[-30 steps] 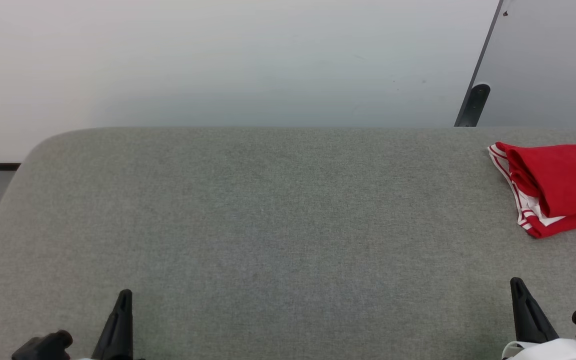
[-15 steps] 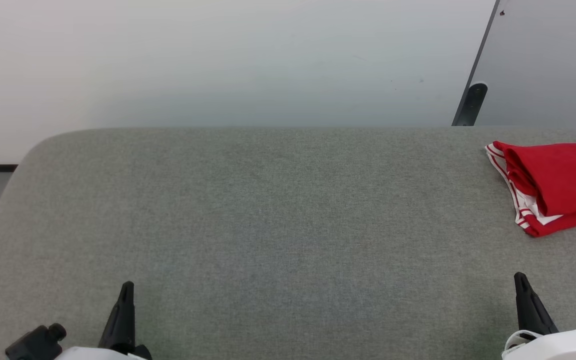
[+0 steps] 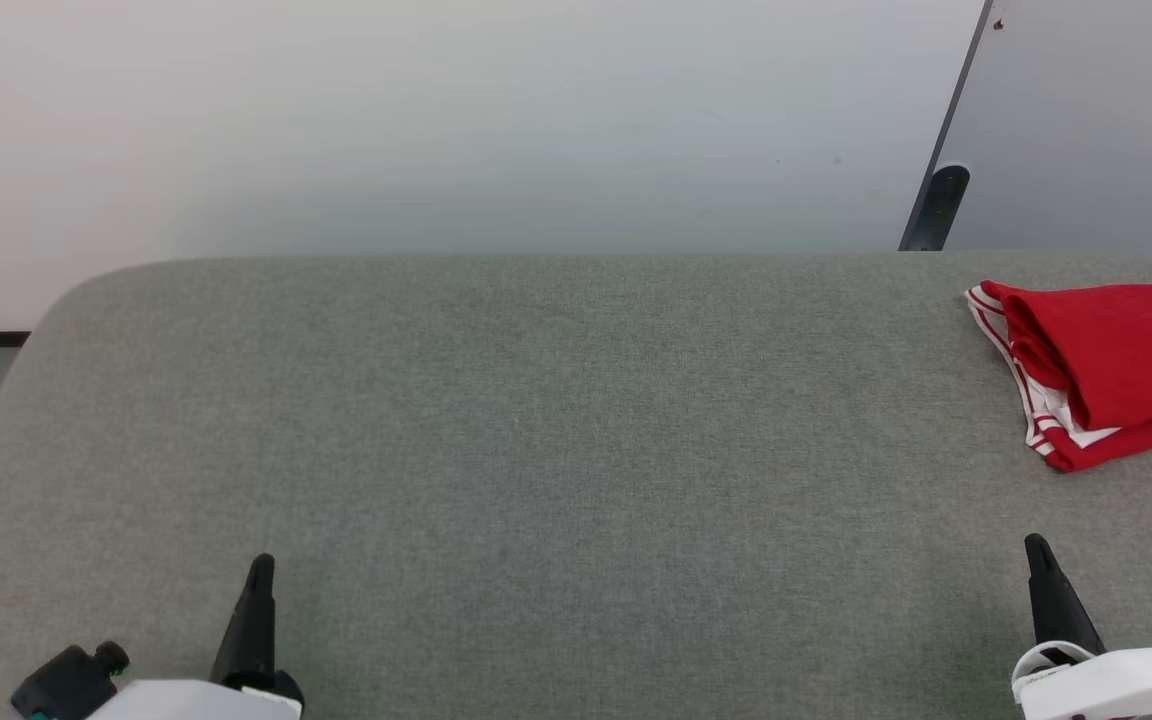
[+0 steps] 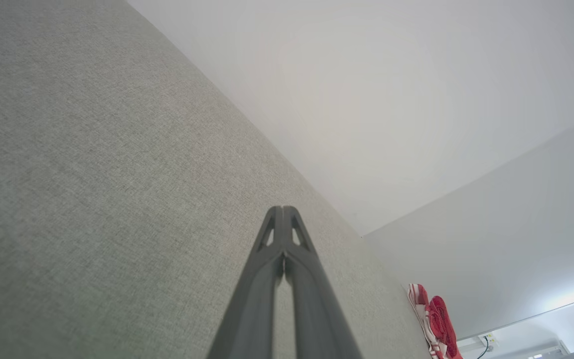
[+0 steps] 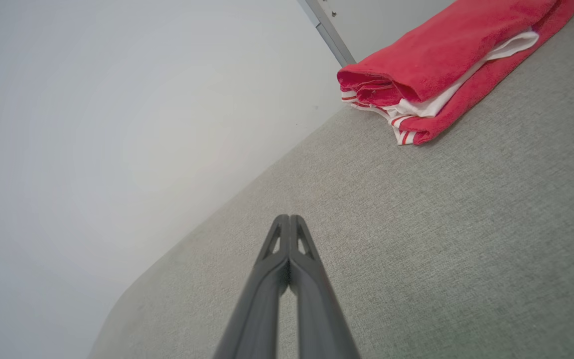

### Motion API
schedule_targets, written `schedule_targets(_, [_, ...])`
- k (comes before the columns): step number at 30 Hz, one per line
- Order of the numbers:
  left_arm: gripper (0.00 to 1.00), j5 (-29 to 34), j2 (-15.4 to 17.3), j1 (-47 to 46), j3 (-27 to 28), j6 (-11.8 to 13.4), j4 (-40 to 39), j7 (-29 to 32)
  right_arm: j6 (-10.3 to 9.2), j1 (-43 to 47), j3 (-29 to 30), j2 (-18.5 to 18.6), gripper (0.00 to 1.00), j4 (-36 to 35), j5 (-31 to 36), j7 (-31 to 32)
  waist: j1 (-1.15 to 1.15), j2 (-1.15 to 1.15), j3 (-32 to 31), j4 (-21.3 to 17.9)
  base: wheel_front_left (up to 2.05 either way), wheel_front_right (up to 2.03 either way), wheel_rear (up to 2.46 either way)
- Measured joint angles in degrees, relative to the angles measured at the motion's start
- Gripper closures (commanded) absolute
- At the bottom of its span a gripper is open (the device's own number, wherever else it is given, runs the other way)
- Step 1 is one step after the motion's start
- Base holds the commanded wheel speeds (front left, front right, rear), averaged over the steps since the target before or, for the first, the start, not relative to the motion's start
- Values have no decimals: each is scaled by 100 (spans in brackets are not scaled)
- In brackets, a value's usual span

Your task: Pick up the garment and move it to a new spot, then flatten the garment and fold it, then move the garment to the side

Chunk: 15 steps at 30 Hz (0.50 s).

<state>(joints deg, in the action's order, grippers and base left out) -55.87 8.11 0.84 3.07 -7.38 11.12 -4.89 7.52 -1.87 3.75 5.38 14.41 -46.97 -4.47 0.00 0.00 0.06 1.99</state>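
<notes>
The folded red-and-white jersey garment (image 3: pixel 1116 360) lies rightward by the far edge of the grey fabric table (image 3: pixel 536 450); left fingers (image 3: pixel 254 610) and right fingers (image 3: pixel 1051 590) are closed, empty. A nudge may push it off.

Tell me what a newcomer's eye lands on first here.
The folded red garment with white striped trim, lying at the far right of the grey fabric surface, stands out at once. Next come the left gripper and right gripper at the lower corners, jaws shut, both well apart from it.
</notes>
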Motion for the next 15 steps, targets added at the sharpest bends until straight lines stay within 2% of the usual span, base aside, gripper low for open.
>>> schedule_targets(15, [100, -882, -105, -194, 75, 0, 67, 271, 0, -108, 83, -47, 100, -9, -1076, 257, 0, 0, 2, -36, 0, 0, 0])
